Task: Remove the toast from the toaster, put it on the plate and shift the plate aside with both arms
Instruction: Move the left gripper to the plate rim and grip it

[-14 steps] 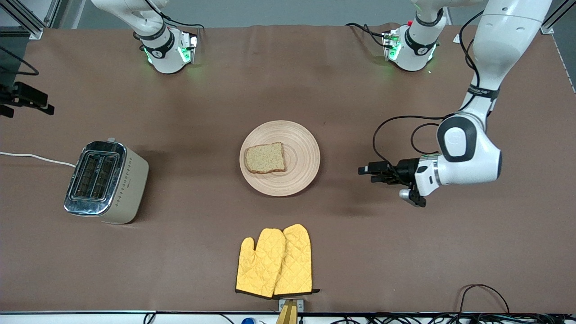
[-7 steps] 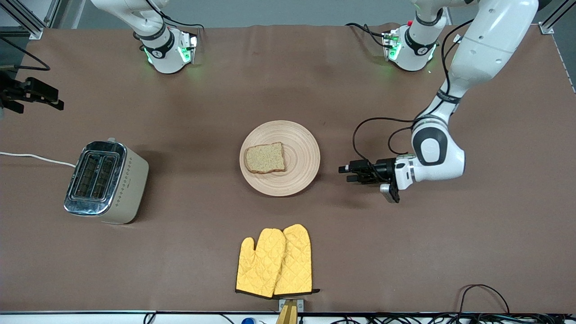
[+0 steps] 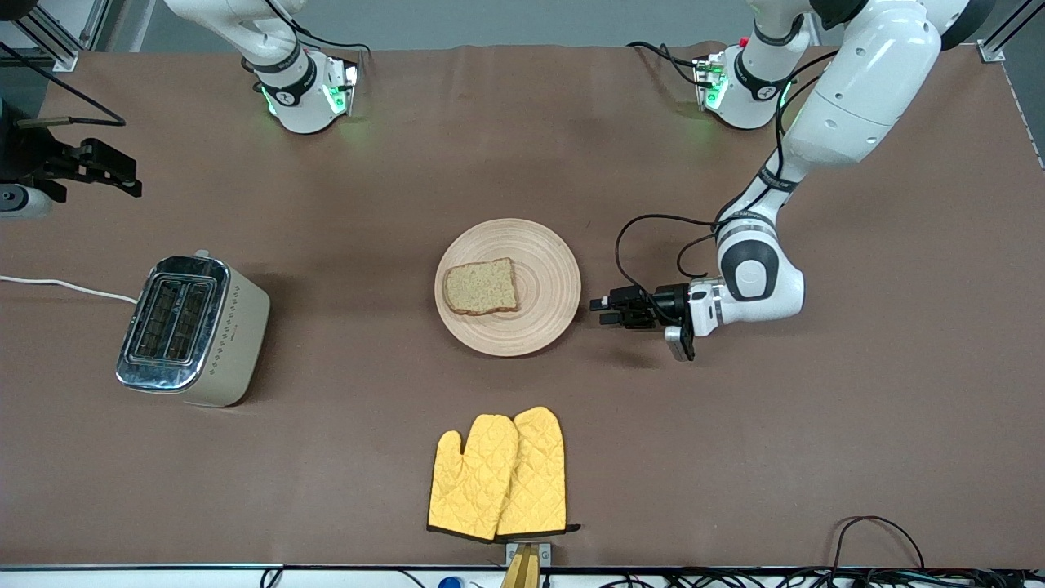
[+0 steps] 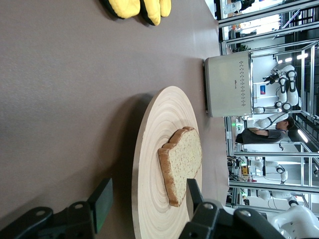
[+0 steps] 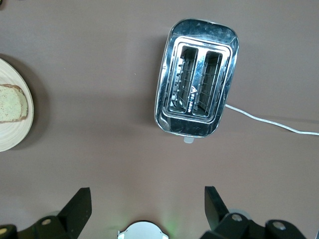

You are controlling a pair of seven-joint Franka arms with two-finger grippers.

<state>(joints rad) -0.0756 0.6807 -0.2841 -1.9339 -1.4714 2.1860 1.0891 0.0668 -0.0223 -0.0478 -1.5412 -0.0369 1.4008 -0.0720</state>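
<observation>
The toast (image 3: 482,287) lies flat on the round wooden plate (image 3: 549,278) in the middle of the table. My left gripper (image 3: 600,310) is low beside the plate's rim, on the side toward the left arm's end, open and empty. In the left wrist view the plate (image 4: 154,144) with the toast (image 4: 182,159) lies just ahead of the open left gripper (image 4: 147,196). My right gripper (image 3: 131,181) is up over the table's right-arm end, open and empty. The right wrist view shows the right gripper (image 5: 147,196) open, and the plate's edge (image 5: 12,137) with the toast (image 5: 11,103).
A silver and cream toaster (image 3: 192,331) stands toward the right arm's end, its slots empty (image 5: 197,77), with a white cord (image 3: 65,286). A pair of yellow oven mitts (image 3: 500,474) lies nearer the front camera than the plate. Cables (image 3: 882,531) run along the front edge.
My left gripper has moved across the table toward the plate and now sits close to its rim. My right gripper has moved a little inward from the table's edge.
</observation>
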